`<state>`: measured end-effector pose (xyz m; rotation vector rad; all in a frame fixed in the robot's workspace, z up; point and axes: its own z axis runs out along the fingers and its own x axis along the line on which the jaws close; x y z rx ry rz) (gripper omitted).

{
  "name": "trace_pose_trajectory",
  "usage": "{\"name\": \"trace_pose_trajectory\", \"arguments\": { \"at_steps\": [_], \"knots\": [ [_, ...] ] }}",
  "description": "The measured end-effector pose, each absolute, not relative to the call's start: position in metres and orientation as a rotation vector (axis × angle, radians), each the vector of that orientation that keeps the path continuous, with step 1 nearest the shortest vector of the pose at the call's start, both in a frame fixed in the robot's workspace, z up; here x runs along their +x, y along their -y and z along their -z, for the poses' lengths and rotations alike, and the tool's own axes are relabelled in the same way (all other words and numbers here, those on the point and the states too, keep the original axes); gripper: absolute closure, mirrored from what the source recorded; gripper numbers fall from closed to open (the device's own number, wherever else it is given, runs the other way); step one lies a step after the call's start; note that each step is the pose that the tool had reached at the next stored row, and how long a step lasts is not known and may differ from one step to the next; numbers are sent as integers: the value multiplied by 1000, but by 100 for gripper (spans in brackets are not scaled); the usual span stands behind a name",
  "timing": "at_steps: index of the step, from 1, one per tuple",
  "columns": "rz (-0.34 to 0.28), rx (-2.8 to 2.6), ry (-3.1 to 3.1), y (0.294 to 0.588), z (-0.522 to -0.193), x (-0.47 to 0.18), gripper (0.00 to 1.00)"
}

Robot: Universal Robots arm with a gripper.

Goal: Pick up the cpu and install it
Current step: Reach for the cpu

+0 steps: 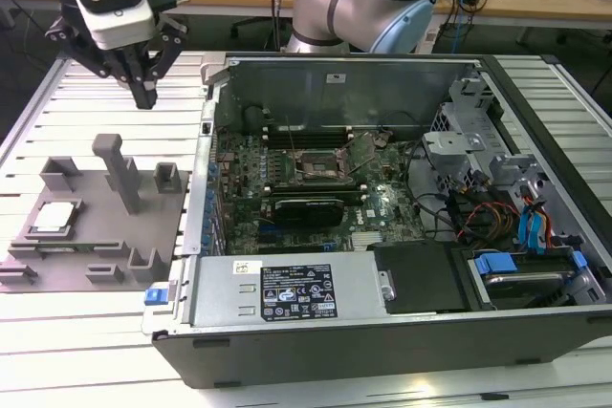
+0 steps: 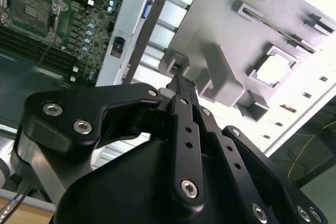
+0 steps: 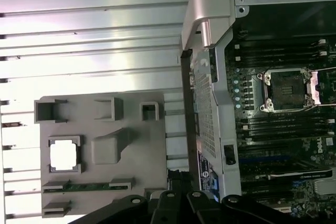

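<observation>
Gripper [image 1: 144, 96] hangs over the slatted table [image 1: 86, 351] in the exterior view, its claw closed on nothing, beyond the far edge of the jig [image 1: 100, 231] and well apart from the cpu [image 1: 54, 218]. The cpu lies flat, pale face up, in a square pocket at the jig's end toward the exterior view's left. The pocket's walls probably keep it square for a grasp. On the exterior view's right the case [image 1: 382, 360] lies on its side with the panel off, so the board [image 1: 287, 174] and its socket [image 1: 316, 164] face up and can be reached from above.

In the second wrist view the gripper [image 2: 178, 85] points down at the jig [image 2: 220, 9], with its tips over the edge nearer the case. The cpu [image 2: 274, 69] sits in its pocket and the socket [image 2: 31, 9] is off to one side.

In the first wrist view the cpu [image 3: 64, 156] fills its pocket. Another slot of the jig [image 3: 131, 182] holds a green strip [image 3: 84, 185]. The socket [image 3: 287, 90] looks unfilled, with a dark centre.
</observation>
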<state>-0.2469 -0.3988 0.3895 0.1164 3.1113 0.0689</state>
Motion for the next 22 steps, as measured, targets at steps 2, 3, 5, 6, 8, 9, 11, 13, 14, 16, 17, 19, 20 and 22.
{"name": "trace_pose_trajectory", "arguments": {
  "at_steps": [2,3,5,6,8,9,11,13,14,16,17,19,20,22],
  "knots": [
    [-69,116,-3111,399,-389,-251,89],
    [-69,117,-3111,399,-388,-254,89],
    [-69,116,-3110,399,-388,-258,89],
    [-69,117,-3110,399,-388,-260,89],
    [-69,116,-3109,399,-387,-266,89],
    [-69,116,-3109,399,-386,-268,89],
    [-69,116,-3109,399,-386,-271,89],
    [-69,116,-3109,399,-385,-275,89],
    [-69,116,-3109,399,-385,-277,89],
    [-69,116,-3108,399,-384,-281,89],
    [-69,116,-3109,399,-384,-285,89],
    [-69,116,-3109,399,-383,-289,89],
    [-69,116,-3109,399,-382,-291,89],
    [-69,116,-3108,399,-381,-296,89]
  ]
}}
